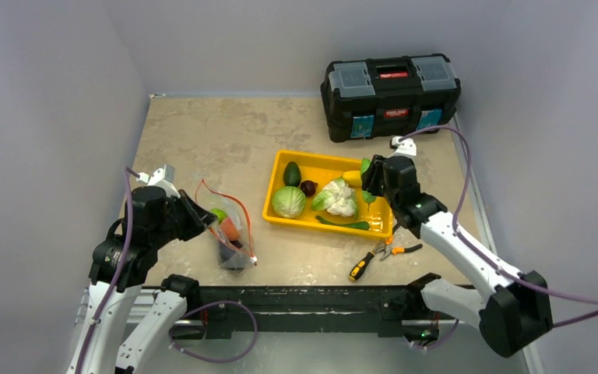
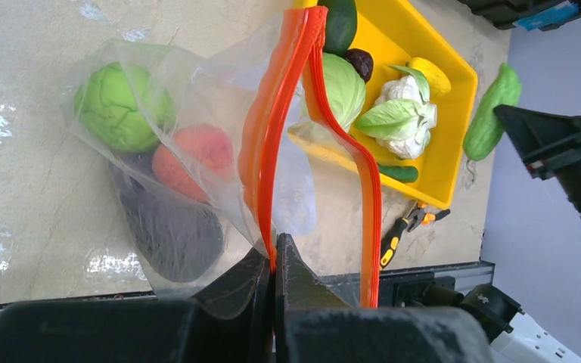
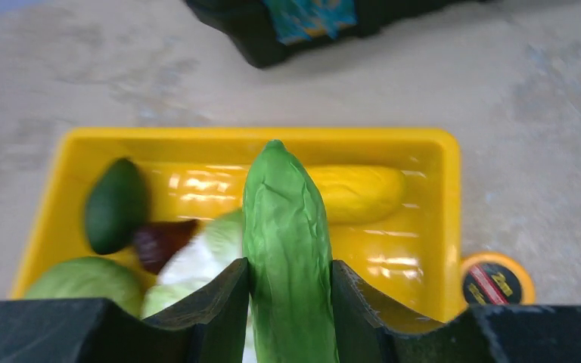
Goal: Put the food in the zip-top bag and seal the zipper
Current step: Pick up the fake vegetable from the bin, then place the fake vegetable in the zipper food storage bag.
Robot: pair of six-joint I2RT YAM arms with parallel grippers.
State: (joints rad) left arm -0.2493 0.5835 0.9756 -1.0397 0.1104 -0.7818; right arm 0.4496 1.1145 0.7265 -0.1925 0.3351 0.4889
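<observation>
Currently: left end effector [image 2: 274, 249] clamps red-orange zipper strip [image 2: 266, 151] of clear plastic bag [image 2: 197, 98]; right end effector [image 3: 288, 274] clamps green toy cucumber [image 3: 282, 212].

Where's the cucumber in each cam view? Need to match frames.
Top external: cucumber held in the right gripper, over the tray's right end.
Left wrist: cucumber at upper right, beyond the tray.
Right wrist: cucumber at bottom centre.
Shared landmark: yellow tray.

A high camera overlooks the yellow tray [image 1: 321, 167] from its near side. Both wrist cameras view it closer.
</observation>
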